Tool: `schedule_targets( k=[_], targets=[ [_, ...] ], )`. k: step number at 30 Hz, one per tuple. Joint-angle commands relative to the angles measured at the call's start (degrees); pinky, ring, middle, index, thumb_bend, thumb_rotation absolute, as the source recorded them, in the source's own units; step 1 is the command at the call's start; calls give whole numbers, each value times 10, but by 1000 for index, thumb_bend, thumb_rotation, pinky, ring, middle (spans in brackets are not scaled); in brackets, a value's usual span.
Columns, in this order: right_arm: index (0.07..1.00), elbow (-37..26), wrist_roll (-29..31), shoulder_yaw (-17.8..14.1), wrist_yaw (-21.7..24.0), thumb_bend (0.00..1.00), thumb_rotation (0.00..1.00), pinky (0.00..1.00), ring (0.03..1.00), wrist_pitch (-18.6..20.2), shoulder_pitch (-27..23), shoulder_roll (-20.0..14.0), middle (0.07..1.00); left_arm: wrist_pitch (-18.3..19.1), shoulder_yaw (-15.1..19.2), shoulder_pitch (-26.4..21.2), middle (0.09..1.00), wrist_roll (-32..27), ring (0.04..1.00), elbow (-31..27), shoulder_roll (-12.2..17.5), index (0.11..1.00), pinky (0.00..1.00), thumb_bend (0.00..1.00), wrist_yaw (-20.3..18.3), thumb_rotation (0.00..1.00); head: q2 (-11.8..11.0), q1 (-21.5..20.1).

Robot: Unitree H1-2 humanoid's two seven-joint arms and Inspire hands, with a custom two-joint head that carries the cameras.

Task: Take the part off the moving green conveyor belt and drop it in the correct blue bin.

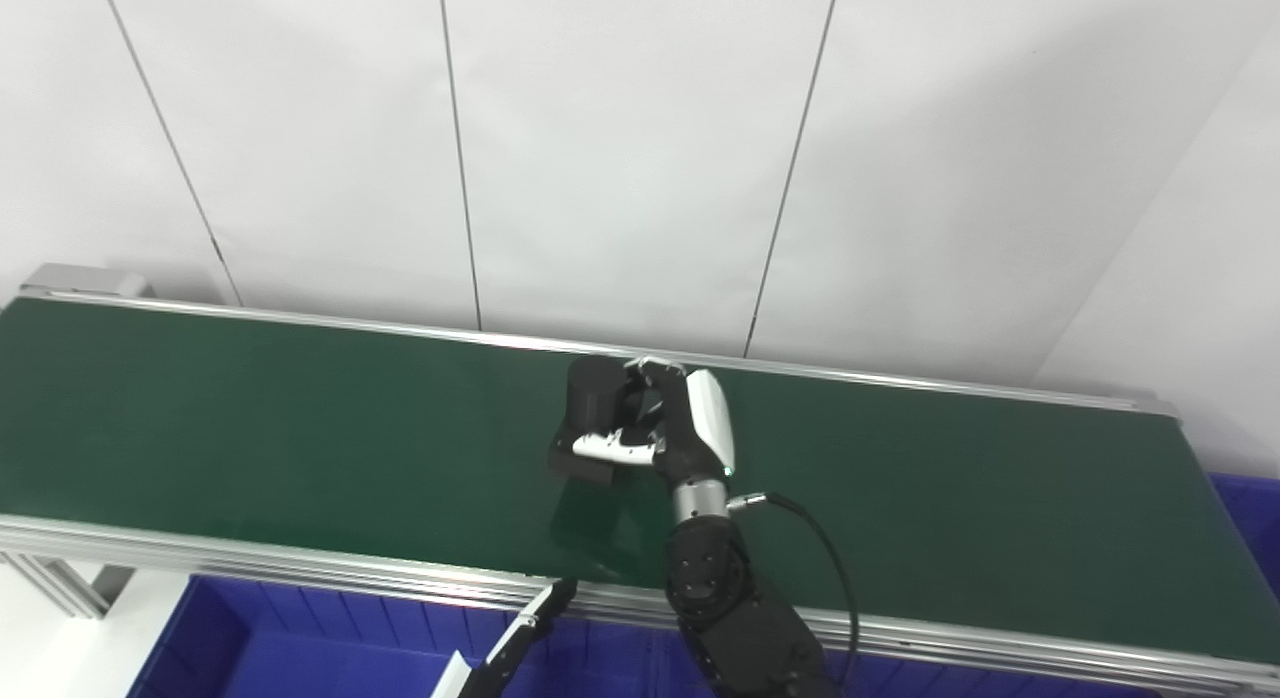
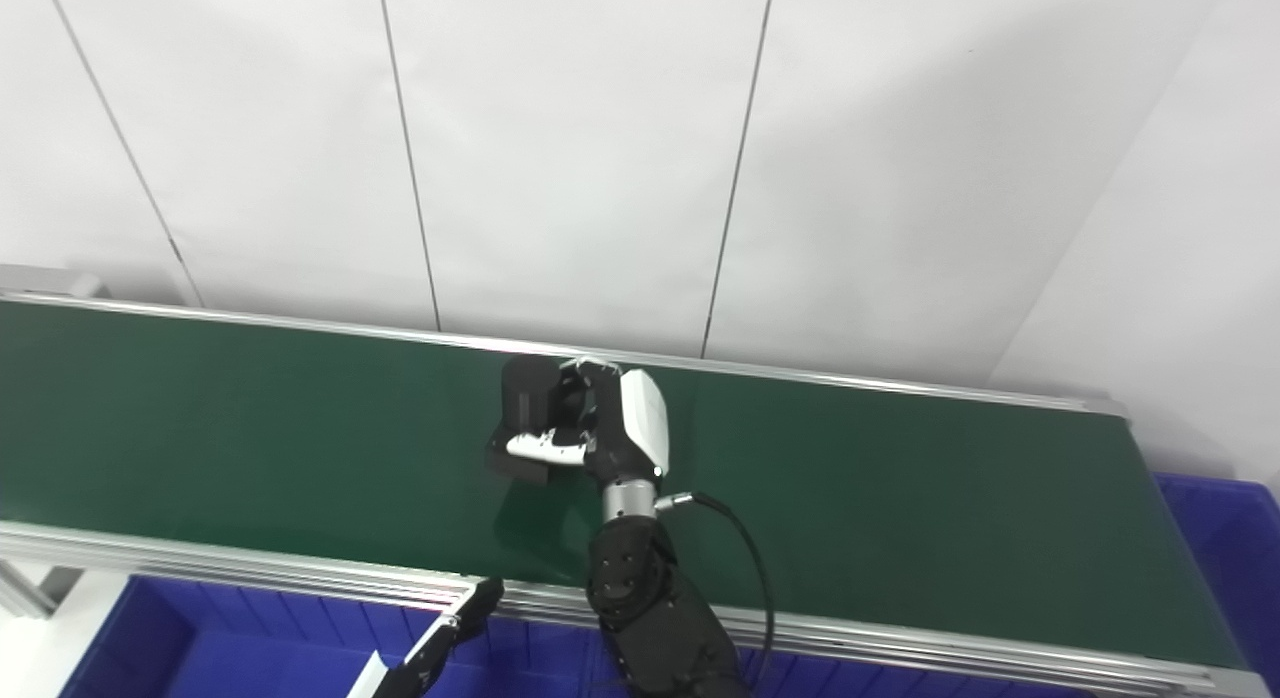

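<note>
— White wall panels behind, and the green conveyor belt (image 1: 300,418) running the full width in front of them. Where is the part?

— Near the middle of the belt, toward the far rail. It is a black blocky part (image 1: 590,418), and the right hand (image 1: 665,428) is wrapped round it: fingers (image 1: 655,370) curl over its top, the thumb (image 1: 612,445) crosses its near face. I read that as a clenched grasp on the part.

— Is it off the belt yet?

— Hard to say. There is a dark patch on the belt just under and in front of it that may be its shadow, so it may be slightly raised, but I cannot tell for sure.

— And the left hand?

— Only a few dark and white fingers show at the bottom edge (image 1: 520,633), over the near blue bin (image 1: 280,638). Too little is visible to say whether they are spread or closed.

— So which step is this?

— The pick itself, I judge: grasp made, carry not yet begun.

— What next?

— Lift clear of the belt without loosening the grip, then carry it to a bin. Besides the near bin there is another blue bin (image 1: 1245,518) past the belt's right end. Which one is correct, these views do not say.
</note>
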Motion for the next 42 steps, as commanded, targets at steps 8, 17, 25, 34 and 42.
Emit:
schedule_targets(
  k=[8, 17, 25, 34, 42],
  targets=[
    [478, -224, 3, -19, 50, 511, 0, 420, 428, 15, 89, -22, 526, -22, 46, 11, 944, -29, 938, -24, -13, 925, 917, 940, -37, 866, 15, -6],
    [466, -402, 9, -27, 109, 511, 0, 446, 449, 20, 216, -46, 529, -22, 86, 30, 961, -47, 950, -42, -26, 942, 926, 896, -90, 864, 46, -13],
    [423, -527, 2, -30, 160, 505, 0, 513, 523, 27, 340, -81, 524, -22, 138, 50, 981, -90, 975, -88, -41, 963, 943, 897, -182, 842, 102, -23],
    [430, -554, 11, -47, 203, 507, 0, 478, 499, 4, 433, -151, 532, -22, 199, 68, 978, -124, 973, -118, -79, 962, 945, 907, -269, 843, 141, -11],
    [425, -530, -32, -53, 223, 508, 0, 573, 516, 13, 459, -206, 520, -21, 235, 78, 993, -145, 982, -130, -98, 984, 954, 879, -322, 857, 147, -3]
  ],
)
